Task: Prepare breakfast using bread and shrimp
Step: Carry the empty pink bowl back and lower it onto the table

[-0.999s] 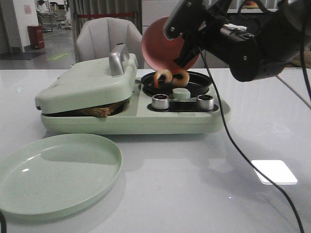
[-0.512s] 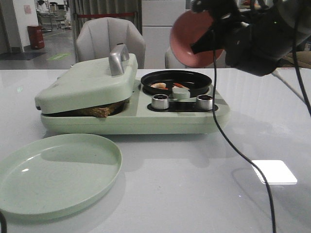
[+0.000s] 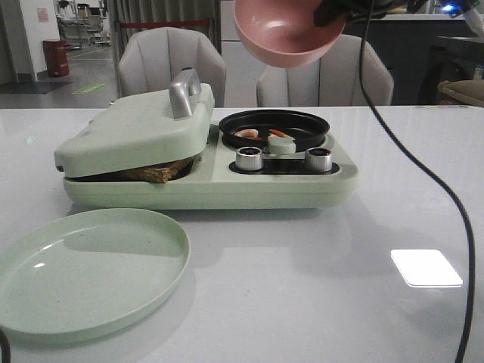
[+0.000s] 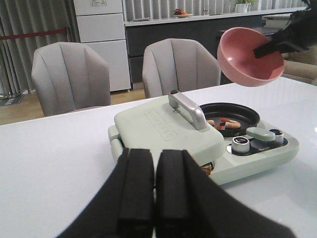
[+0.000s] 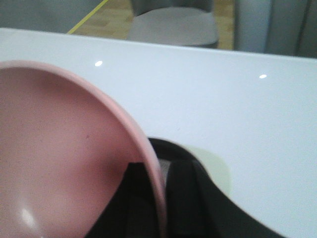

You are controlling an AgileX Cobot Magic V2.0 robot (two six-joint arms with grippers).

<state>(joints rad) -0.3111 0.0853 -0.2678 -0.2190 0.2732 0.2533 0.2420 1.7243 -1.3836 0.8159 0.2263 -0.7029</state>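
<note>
The bread shows only as a brown crust edge (image 3: 155,172) under the shut lid of the pale green breakfast maker (image 3: 204,185); it also peeks out in the left wrist view (image 4: 207,170). The shrimp (image 3: 249,134) lie in the black round pan (image 3: 302,121) on the maker's right side, also seen in the left wrist view (image 4: 221,124). My right gripper (image 5: 161,198) is shut on the rim of an empty pink bowl (image 3: 283,34), held high above the pan. My left gripper (image 4: 155,193) is shut and empty, short of the maker.
An empty pale green plate (image 3: 87,268) lies at the front left. The lid has a silver handle (image 3: 184,92). Two silver knobs (image 3: 249,158) sit before the pan. A black cable (image 3: 423,174) hangs from the right arm. Grey chairs (image 3: 170,64) stand behind the table.
The shrimp dropped from the tipped pink bowl into the black pan. My right gripper then raised the bowl and turned it back upright. The left gripper shows no change.
</note>
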